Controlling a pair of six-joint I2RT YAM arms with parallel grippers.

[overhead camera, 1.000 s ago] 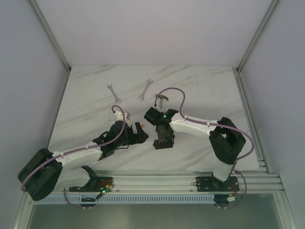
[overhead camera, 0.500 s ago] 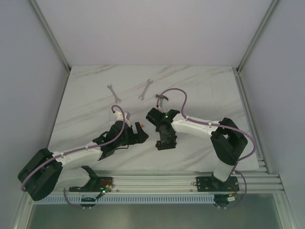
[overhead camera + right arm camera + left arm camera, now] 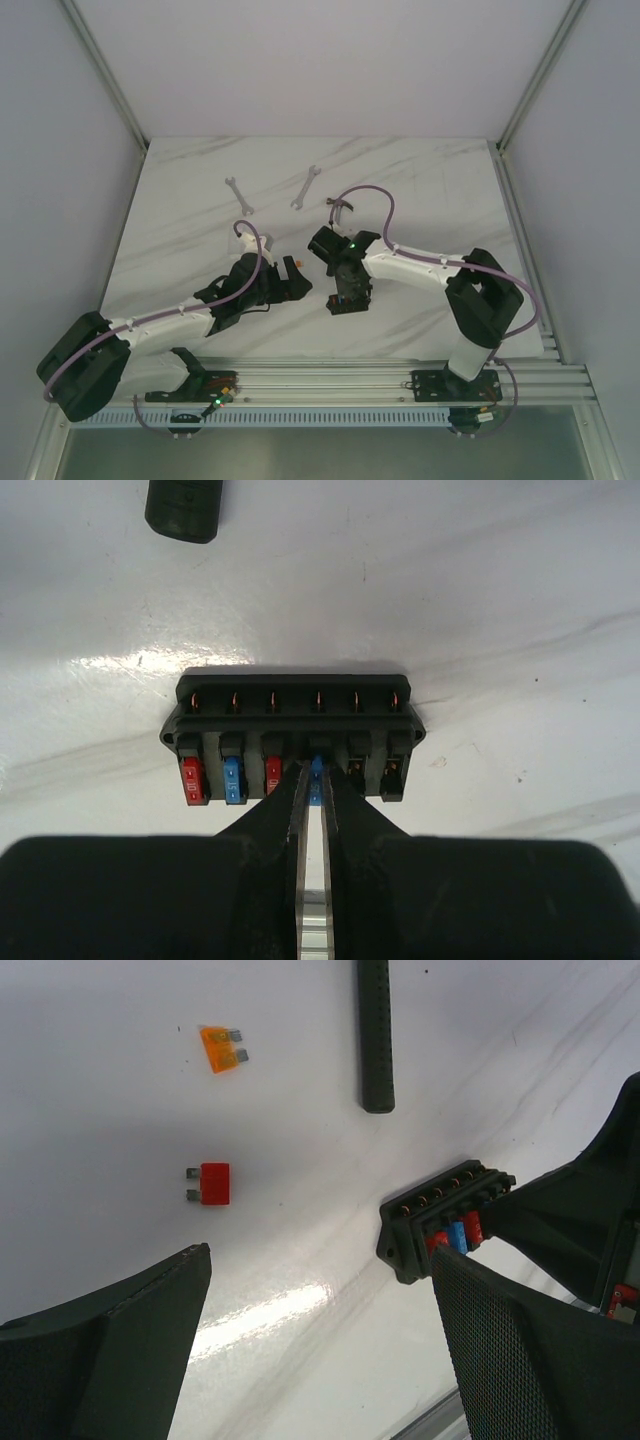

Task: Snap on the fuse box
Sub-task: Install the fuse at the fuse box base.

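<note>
- Fuse box (image 3: 293, 742) lies flat on the table (image 3: 500, 600), face up — open to access from above.
- Right pincer (image 3: 312, 780) is nearly closed, pinching a blue fuse (image 3: 316, 772) at the fourth slot — likely seating it.
- Left pincer (image 3: 315, 1290) gapes wide, empty, standing clear.

White veined table (image 3: 420, 180) enclosed by 3 pale walls (image 3: 320, 60).

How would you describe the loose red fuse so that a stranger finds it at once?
Start at the white marble table in the left wrist view and find the black fuse box. Left of it two small fuses lie loose; yours is the red fuse, below the orange fuse in that view.
</note>
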